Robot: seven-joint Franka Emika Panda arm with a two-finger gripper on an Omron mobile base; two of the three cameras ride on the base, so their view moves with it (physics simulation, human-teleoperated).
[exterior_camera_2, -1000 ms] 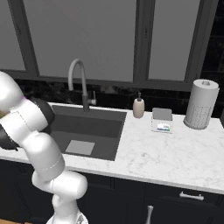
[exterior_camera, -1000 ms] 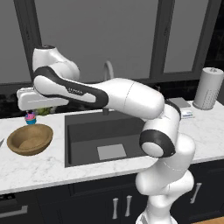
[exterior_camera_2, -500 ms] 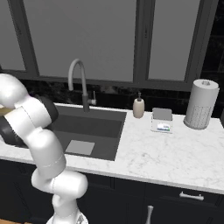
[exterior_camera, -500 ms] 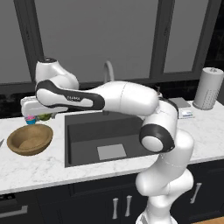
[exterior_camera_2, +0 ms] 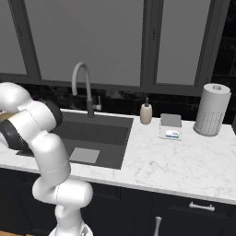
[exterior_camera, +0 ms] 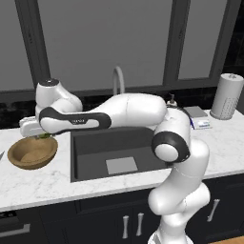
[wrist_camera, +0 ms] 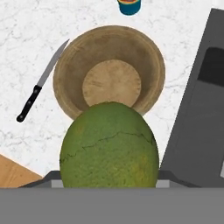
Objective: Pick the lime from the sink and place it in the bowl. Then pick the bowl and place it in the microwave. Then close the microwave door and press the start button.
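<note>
The bowl (wrist_camera: pixel 109 70) is light-brown wood with visible grain, matt. The lime (wrist_camera: pixel 109 146) has a dull green, faintly cracked rind. The bench (wrist_camera: pixel 26 39) is pale veined marble, smooth. The sink (exterior_camera: pixel 119 147) is matt dark grey; the knife (wrist_camera: pixel 41 81) has a metal blade and black handle.

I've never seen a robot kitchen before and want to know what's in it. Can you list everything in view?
lime: one, green, held at the end effector above the bowl
bowl: one, light-brown wood, on the counter left of the sink
knife: one, black handle, on the counter beside the bowl
cupcake: one, blue base, on the counter beyond the bowl
sink: one, dark grey, set in the counter
faucet: one, grey, behind the sink
soap bottle: one, beige, right of the sink
kitchen scale: one, pale, beside the bottle
paper towel roll: one, white, far right
counter: white marble
arm: one, white
end effector: shut on the lime
</note>
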